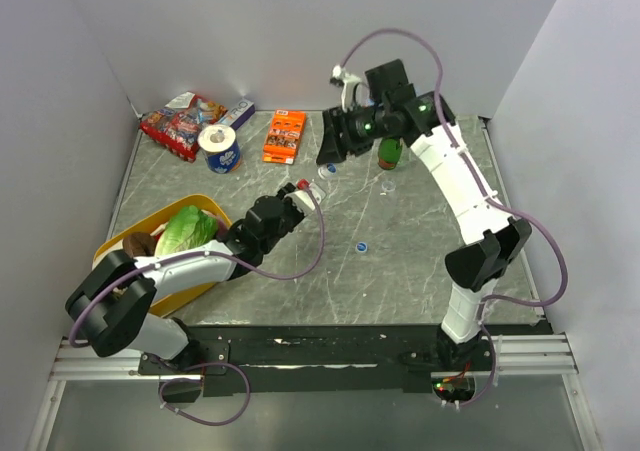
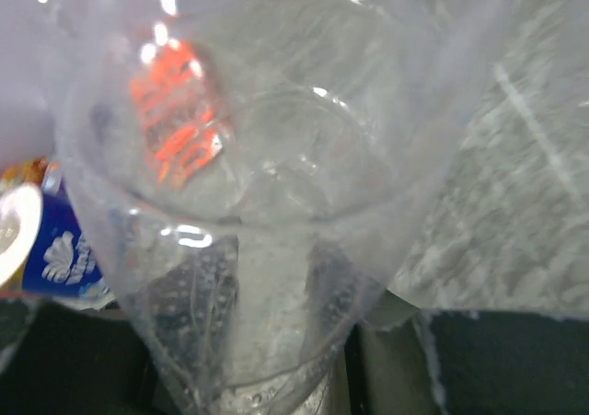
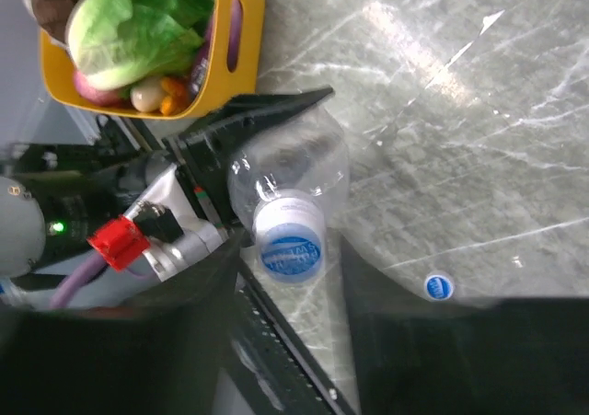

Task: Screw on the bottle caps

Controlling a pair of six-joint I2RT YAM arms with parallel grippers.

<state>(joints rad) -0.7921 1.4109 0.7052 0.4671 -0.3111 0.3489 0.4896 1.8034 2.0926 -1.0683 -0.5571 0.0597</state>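
Note:
My left gripper (image 1: 308,184) is shut on a clear bottle (image 1: 326,171) and holds it tilted over the table. That bottle (image 2: 276,176) fills the left wrist view, with the dark fingers (image 2: 193,295) showing through its wall. In the right wrist view a white cap (image 3: 289,247) with a blue top sits on the bottle's neck. My right gripper (image 3: 293,291) is open near the cap. A second cap (image 3: 439,287) lies loose on the table (image 1: 361,248). Another small clear bottle (image 1: 388,185) stands by the green one.
A green glass bottle (image 1: 390,153) stands just behind the right gripper (image 1: 328,153). A yellow basket (image 1: 208,203) with lettuce sits at the left. At the back left are a tissue roll (image 1: 219,148), an orange box (image 1: 285,135) and a snack packet (image 1: 180,123).

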